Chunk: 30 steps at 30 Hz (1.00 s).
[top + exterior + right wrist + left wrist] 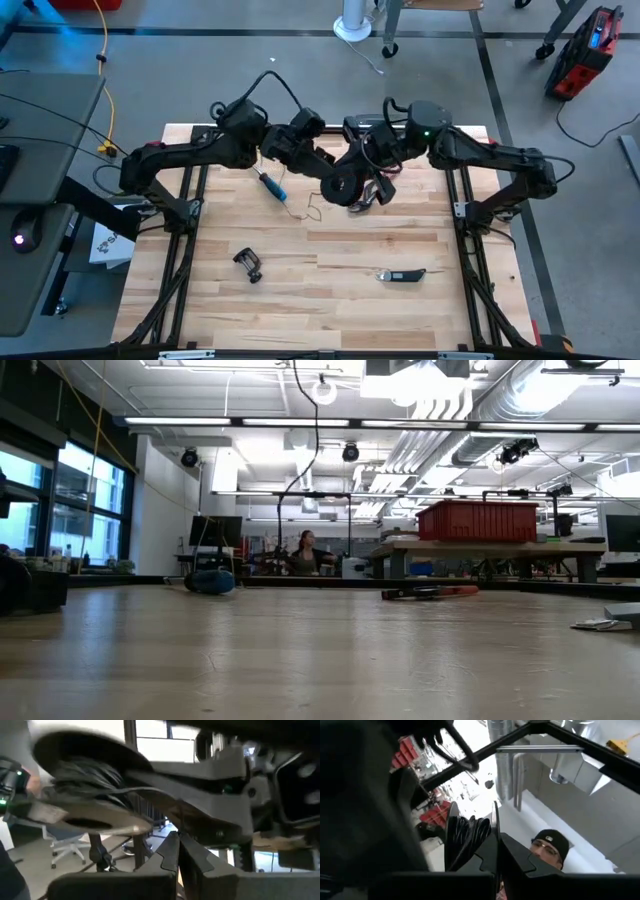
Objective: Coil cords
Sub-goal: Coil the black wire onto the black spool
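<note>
The small round black reel (345, 186) is held in the air over the far middle of the table, between my two arms. The left wrist view shows it edge on, with dark cord wound between its flanges (469, 836). A hair-thin cord end (308, 207) hangs from it down to the table. My left gripper (328, 170) reaches the reel from the left and is shut on it. My right gripper (366, 178) comes from the right, shut, just beside the reel (85, 785). I cannot tell whether the cord lies between its fingertips (176, 842). My left gripper pinches one thin flange of the reel (495, 822) at its rim between its two fingers. The reel stands out beyond the fingertips, lifted clear of the table. My right gripper: I cannot tell whether it touches the reel or the cord.
A blue-handled screwdriver (272, 185) lies left of the reel, and red pliers (374, 198) lie under the right gripper. A black clamp (248, 265) and a black tool (401, 275) lie on the near half. A person in a cap (550, 847) is seen in the left wrist view.
</note>
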Motion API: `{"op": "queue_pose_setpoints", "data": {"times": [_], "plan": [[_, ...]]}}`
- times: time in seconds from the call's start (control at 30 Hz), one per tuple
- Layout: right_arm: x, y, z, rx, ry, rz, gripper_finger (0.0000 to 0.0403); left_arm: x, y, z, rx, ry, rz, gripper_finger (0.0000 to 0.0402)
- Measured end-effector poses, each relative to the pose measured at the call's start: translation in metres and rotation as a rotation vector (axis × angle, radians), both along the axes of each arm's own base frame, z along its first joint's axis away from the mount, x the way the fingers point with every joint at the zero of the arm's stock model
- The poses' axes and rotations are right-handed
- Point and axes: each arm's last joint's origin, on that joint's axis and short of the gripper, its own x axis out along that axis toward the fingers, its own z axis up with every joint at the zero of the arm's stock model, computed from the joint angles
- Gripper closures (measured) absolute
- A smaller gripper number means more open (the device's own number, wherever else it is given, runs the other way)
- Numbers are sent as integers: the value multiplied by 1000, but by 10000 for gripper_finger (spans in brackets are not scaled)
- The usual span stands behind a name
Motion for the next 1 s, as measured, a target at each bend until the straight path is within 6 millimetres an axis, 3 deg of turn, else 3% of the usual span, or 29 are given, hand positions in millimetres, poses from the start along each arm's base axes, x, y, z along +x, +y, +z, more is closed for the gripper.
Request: {"op": "queue_pose_setpoints", "data": {"times": [0.17,0.57,1.0], "plan": [[0,0,2,4,-25,-5,403,-4,5,6,51,-121,99,401],[4,-2,3,35,-41,-66,403,-27,38,24,217,-418,311,401],[48,-11,-26,87,-66,-129,403,-49,67,35,288,-630,476,401]]}}
